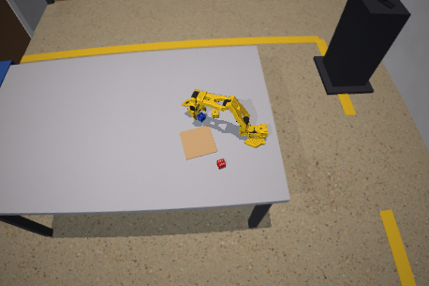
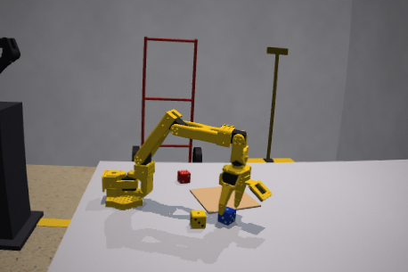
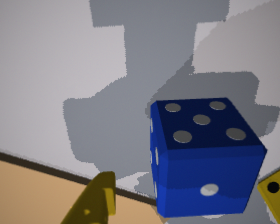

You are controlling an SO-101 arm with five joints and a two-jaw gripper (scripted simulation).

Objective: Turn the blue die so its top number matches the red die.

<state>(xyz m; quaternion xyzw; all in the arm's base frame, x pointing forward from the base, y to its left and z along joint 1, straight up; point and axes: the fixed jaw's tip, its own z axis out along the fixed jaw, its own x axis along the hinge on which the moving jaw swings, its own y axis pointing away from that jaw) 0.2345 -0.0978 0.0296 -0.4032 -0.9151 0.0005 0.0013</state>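
Note:
The blue die (image 1: 201,117) (image 2: 227,218) (image 3: 206,165) is on the table beside the tan mat (image 1: 198,143) (image 2: 207,198) (image 3: 21,195), off it. In the wrist view its upper face shows five pips and its lower face one; I cannot tell surely which is on top. My gripper (image 1: 193,115) (image 2: 230,210) is partly open and holds nothing, its tips low by the blue die; one finger is outside or hidden in the wrist view. The red die (image 1: 221,163) (image 2: 183,177) lies off the mat; its top number is too small to read surely.
A yellow die (image 1: 215,113) (image 2: 198,219) (image 3: 278,192) stands close to the blue die, on the arm-base side. The arm's base (image 1: 255,134) (image 2: 124,193) is near the table's short edge.

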